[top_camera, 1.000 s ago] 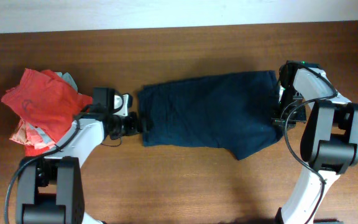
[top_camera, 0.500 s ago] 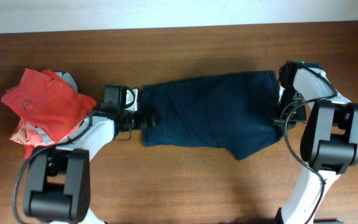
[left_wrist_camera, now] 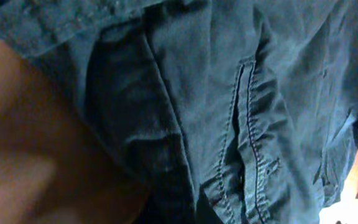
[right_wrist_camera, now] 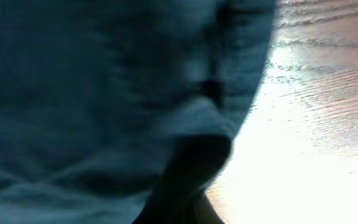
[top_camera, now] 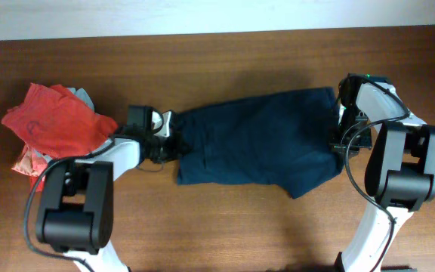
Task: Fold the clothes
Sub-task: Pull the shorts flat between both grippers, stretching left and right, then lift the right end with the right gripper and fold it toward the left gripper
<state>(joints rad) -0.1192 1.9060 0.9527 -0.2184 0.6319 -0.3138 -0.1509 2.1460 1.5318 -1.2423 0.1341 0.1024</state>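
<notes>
1. Clothes, a single dark navy garment, lie spread across the middle of the bench. The long side runs left to right between the two arms.
2. The left hand sits at the garment's left edge, where the cloth is bunched and drawn inward. The right hand sits at the right edge. One hand at each end looks like a setup for stretching the cloth flat or carrying one end over the other.
3. Both hands are clenched on the cloth. Both wrist views are filled with fabric at close range and no fingertips show clearly.
4. In the left wrist view the fabric is a woven, slightly faded navy. A double-stitched seam runs down it, puckered along the stitching, and a thicker band crosses the top. It looks soft and limp, so it will probably sag and crease rather than hold a shape.
5. The right wrist view is blurred. Dark cloth covers most of it, and its edge curves against bright, glossy wood grain on the right.
6. From overhead the outline is roughly rectangular, with a lobe hanging lower at the right. The edges are therefore unlikely to meet neatly without straightening.
7. A rumpled red-coral pile lies at the far left, beside the left arm and apart from the navy cloth.
</notes>
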